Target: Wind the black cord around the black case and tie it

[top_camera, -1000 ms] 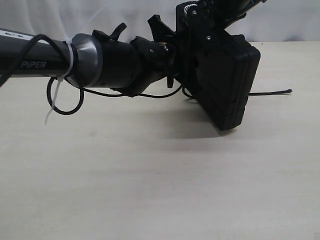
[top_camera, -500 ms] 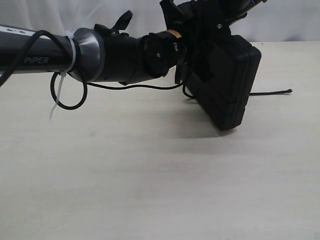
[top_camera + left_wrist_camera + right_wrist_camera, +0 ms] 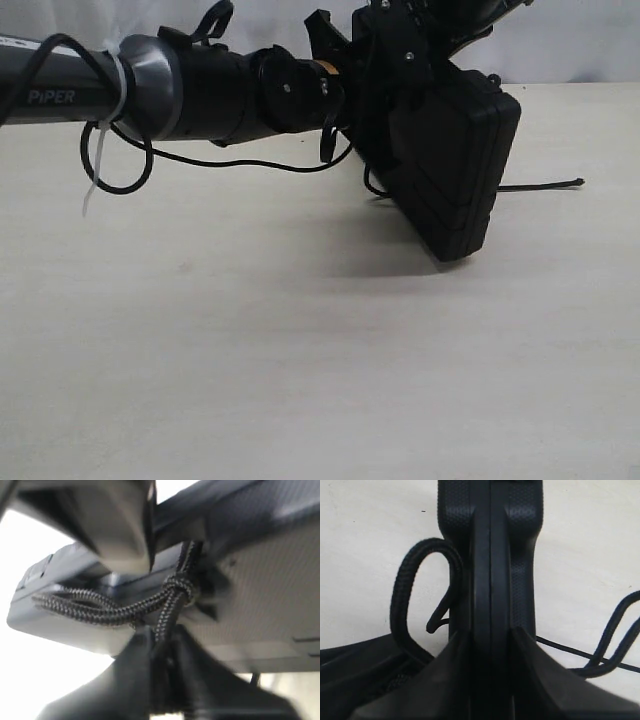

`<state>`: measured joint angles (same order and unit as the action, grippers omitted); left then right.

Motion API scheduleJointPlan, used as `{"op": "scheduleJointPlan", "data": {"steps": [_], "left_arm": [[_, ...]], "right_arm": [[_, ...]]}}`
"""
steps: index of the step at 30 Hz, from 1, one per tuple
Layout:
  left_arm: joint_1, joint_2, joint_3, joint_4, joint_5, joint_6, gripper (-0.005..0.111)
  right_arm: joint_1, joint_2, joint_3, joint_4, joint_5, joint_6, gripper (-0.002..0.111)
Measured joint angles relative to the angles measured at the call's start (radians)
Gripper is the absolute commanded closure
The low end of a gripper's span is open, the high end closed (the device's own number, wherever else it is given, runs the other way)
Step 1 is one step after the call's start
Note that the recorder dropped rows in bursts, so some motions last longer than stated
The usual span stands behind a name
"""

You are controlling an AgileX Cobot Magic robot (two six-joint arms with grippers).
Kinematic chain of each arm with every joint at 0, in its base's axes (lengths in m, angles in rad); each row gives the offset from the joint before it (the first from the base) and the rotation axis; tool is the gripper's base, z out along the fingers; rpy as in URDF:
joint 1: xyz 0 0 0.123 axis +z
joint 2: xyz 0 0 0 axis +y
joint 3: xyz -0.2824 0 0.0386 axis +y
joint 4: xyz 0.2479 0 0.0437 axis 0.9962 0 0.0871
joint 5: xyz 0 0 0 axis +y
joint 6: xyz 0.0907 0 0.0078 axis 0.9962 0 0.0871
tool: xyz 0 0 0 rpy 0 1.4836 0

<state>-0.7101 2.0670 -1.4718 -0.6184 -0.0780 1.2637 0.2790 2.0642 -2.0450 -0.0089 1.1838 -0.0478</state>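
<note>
The right claw (image 3: 490, 650) pinches the black case (image 3: 455, 170), tilted above the tabletop (image 3: 300, 350); the black cord (image 3: 107, 611) has its knot (image 3: 178, 586) on the case's left face, just right of the left claw (image 3: 160, 645), which straddles a strand, though I cannot tell whether it is pinching it.

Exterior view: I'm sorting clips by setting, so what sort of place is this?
Probably a robotics lab or test bench: a bare pale tabletop, a plain white backdrop behind it, and a robot arm labelled PiPER reaching to a black case.
</note>
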Motion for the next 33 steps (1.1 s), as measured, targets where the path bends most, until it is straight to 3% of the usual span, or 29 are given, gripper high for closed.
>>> {"op": "scheduleJointPlan", "data": {"steps": [2,5,11,18,24,33], "left_arm": [[0.000,0.000,0.000,0.000,-0.003,0.000,0.060],[0.000,0.000,0.000,0.000,-0.003,0.000,0.057],[0.007,0.000,0.000,0.000,-0.003,0.016,0.057],[0.128,-0.002,0.000,-0.068,0.078,0.020,0.057],[0.121,0.000,0.000,-0.193,0.206,0.020,0.057],[0.094,0.014,0.000,-0.302,0.212,0.066,0.057]], "right_arm": [[0.000,0.000,0.000,0.000,0.000,0.000,0.104],[0.000,0.000,0.000,0.000,0.000,0.000,0.104],[0.000,0.000,0.000,0.000,0.000,-0.004,0.104],[0.000,0.000,0.000,0.000,0.000,-0.006,0.104],[0.000,0.000,0.000,0.000,0.000,-0.006,0.104],[0.000,0.000,0.000,0.000,0.000,-0.006,0.104]]}}
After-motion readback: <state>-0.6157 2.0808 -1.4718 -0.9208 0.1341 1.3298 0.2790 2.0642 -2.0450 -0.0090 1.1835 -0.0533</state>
